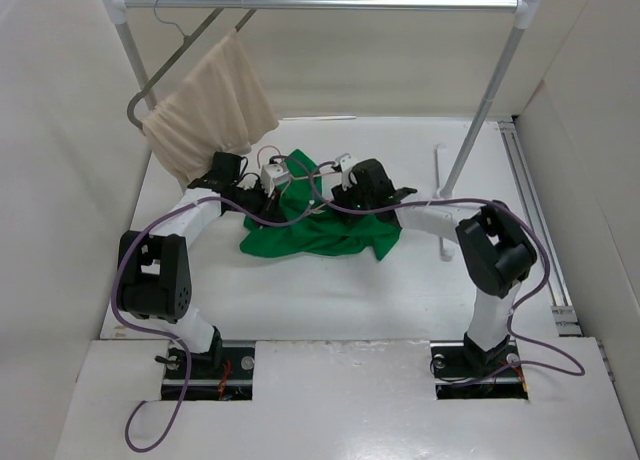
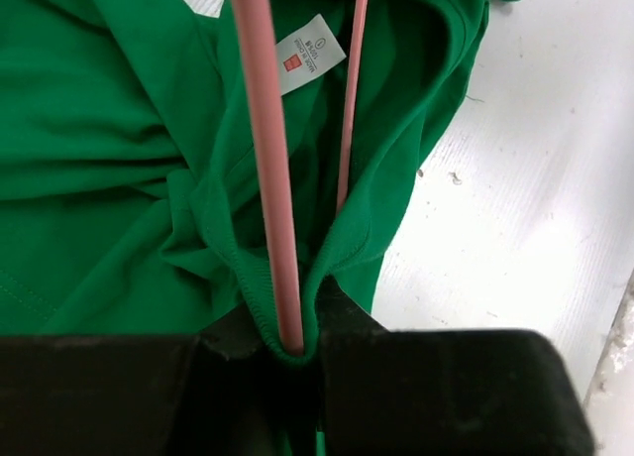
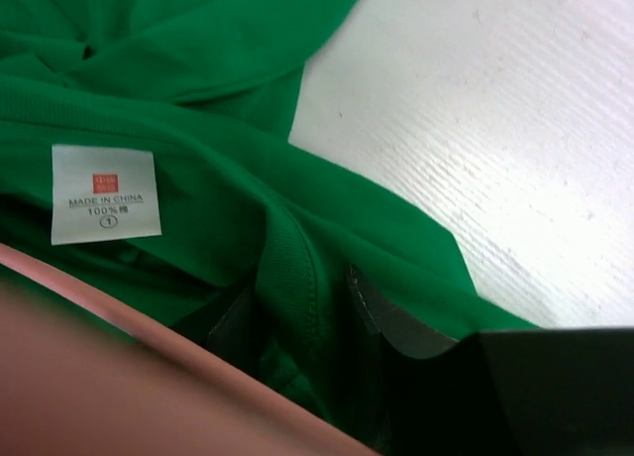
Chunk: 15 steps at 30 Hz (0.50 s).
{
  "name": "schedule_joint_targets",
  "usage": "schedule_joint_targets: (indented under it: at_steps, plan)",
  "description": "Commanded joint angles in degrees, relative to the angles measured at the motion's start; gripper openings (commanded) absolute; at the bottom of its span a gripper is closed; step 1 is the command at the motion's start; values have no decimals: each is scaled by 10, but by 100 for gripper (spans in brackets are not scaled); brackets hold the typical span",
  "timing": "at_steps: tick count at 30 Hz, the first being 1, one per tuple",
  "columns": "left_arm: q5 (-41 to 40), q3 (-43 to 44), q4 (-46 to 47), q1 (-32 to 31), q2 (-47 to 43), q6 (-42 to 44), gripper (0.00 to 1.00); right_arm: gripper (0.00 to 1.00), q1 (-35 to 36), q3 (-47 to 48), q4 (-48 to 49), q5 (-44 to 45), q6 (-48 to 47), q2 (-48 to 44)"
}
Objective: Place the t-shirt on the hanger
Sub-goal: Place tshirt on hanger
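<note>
The green t-shirt (image 1: 322, 232) lies crumpled on the white table between my two grippers. In the left wrist view the pink hanger (image 2: 265, 159) runs as two wires through the neck opening, past the white label (image 2: 309, 52). My left gripper (image 2: 293, 345) is shut on one hanger wire together with the collar hem of the t-shirt (image 2: 99, 178). My right gripper (image 3: 302, 312) is shut on the ribbed collar of the t-shirt (image 3: 248, 40), near the label (image 3: 104, 193). The hanger (image 3: 119, 377) is a blur close to the lens there. Both grippers (image 1: 262, 188) (image 1: 348, 185) are low over the shirt's far edge.
A clothes rail (image 1: 320, 1) spans the back on two uprights. A grey metal hanger (image 1: 190, 40) with a beige cloth (image 1: 210, 105) hangs at its left end. The right upright (image 1: 485, 105) stands behind my right arm. A white rail foot (image 1: 440, 195) lies on the table.
</note>
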Motion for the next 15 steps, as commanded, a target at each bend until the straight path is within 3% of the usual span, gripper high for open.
schedule_joint_targets:
  at_steps: [1, 7, 12, 15]
  plan:
    - [22, 15, -38, -8, -10, 45, 0, 0, -30, -14, -26, 69, 13, -34]
    - [-54, 15, -80, -3, -15, 173, 0, 0, -146, -114, -26, 28, -8, -157]
    - [-96, 9, -80, -3, -15, 216, 0, 0, -230, -171, -26, -41, -46, -229]
    - [-79, 9, -80, -3, -15, 216, 0, 0, -246, -178, -26, -80, -77, -241]
